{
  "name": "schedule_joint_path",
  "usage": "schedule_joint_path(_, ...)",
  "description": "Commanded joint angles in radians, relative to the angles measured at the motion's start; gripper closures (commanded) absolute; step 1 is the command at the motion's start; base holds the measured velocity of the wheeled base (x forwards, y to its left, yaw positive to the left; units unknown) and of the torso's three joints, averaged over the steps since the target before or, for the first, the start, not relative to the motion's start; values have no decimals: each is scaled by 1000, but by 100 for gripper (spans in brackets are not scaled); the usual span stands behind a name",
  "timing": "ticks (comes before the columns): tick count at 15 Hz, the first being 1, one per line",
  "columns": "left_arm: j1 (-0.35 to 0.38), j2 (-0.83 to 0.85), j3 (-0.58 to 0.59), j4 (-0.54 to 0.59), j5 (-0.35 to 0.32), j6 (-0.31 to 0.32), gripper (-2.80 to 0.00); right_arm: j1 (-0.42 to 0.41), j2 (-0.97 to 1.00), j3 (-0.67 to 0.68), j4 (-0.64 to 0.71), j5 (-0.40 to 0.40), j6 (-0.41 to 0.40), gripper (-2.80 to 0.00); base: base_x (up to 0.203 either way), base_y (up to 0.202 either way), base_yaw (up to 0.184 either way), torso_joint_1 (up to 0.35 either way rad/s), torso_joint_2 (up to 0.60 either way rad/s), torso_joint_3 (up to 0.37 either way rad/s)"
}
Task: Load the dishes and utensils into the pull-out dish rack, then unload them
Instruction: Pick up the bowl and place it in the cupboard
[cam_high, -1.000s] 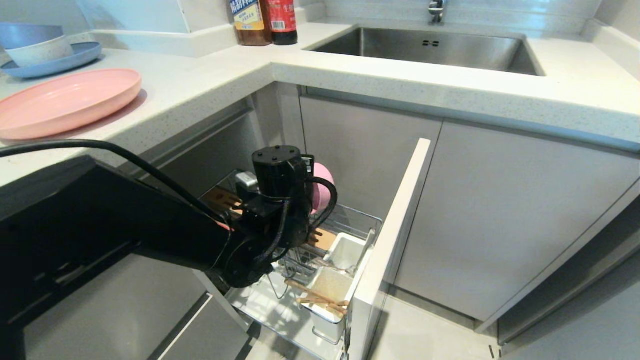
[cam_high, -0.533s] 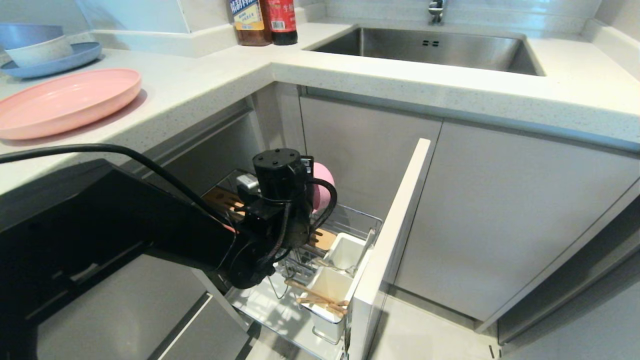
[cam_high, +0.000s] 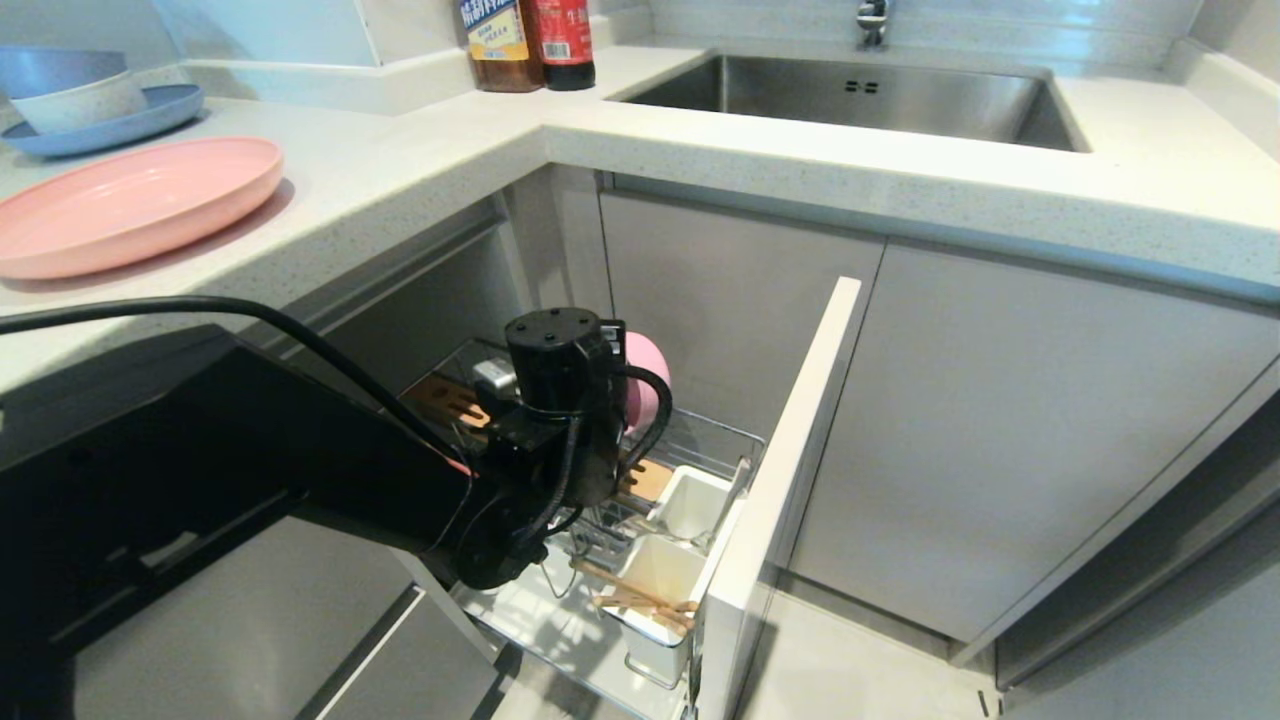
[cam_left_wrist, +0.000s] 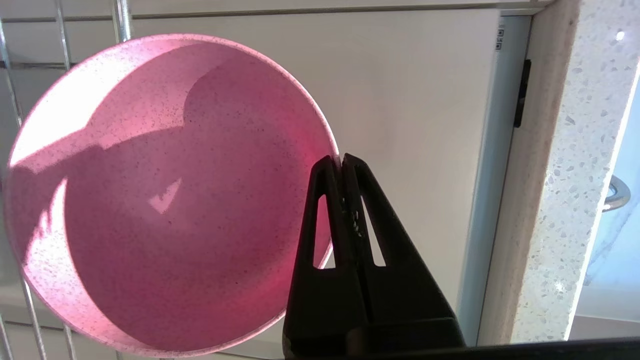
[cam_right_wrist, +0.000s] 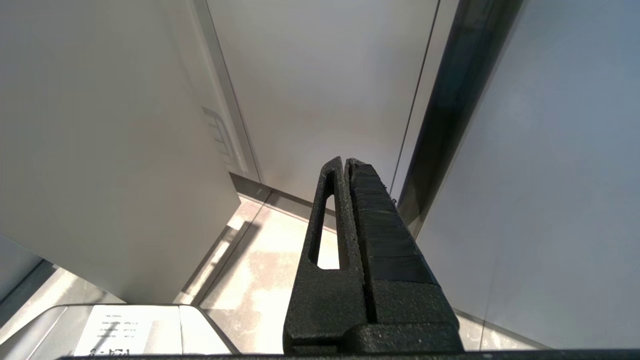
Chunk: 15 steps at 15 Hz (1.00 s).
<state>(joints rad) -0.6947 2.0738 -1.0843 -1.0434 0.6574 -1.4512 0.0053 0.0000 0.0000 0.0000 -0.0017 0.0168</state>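
The small pink bowl (cam_left_wrist: 165, 200) stands on edge over the pull-out dish rack (cam_high: 712, 430), in front of its chrome wires. My left gripper (cam_left_wrist: 341, 159) is shut on the bowl's rim, one finger inside and one outside. In the head view the bowl (cam_high: 648, 380) peeks out behind my left wrist, which hides the fingers. The pink plate (cam_high: 130, 205) lies flat on the counter at the left. Wooden chopsticks (cam_high: 640, 598) rest across the near white cup (cam_high: 655, 570). A slim fork handle (cam_high: 738, 480) leans in the far cup (cam_high: 692, 500). My right gripper (cam_right_wrist: 345, 161) is shut and empty, held out level in front of the cabinet doors.
The rack's pale front panel (cam_high: 790, 470) stands open to the right of the basket. A blue plate with stacked bowls (cam_high: 90, 100) sits at the counter's far left. Two bottles (cam_high: 530, 40) and the sink (cam_high: 860, 95) are at the back. Grey cabinet doors flank the rack.
My left wrist and the pink bowl it holds have sunk a little towards the rack. The right arm has not moved.
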Motion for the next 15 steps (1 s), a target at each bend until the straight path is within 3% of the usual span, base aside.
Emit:
schedule_joint_path(1,0,3,5,-6,4,-11,0,1,0,2,0,0,0,0,0,0,0,0,0,0)
schedule_joint_path(15,-8,15,51,-10,4,-23,0,1,0,2,0,0,0,0,0,0,0,0,0,0)
